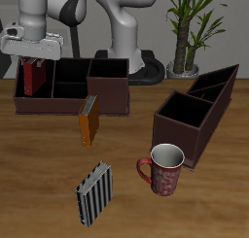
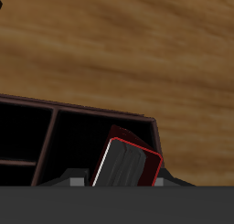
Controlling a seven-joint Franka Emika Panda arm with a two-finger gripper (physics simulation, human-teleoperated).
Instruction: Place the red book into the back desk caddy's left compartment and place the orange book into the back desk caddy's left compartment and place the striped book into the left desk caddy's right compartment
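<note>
We grip the red book (image 1: 35,78) in our closed gripper (image 1: 36,59) over the back caddy's (image 1: 73,91) end cell; the orange book (image 1: 88,119) and striped book (image 1: 95,193) lie on the table (image 1: 39,174).

The pincer (image 1: 36,59) fingertips show on either side of the red book (image 1: 35,79), clamping it. The book's lower part is concealed by the back desk caddy (image 1: 68,101) wall.

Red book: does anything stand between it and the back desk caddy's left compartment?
Nothing visible does. The red book hangs tilted at the end cell of the back desk caddy, under the gripper. The orange book leans on the caddy's front wall, outside, away from that cell.
</note>
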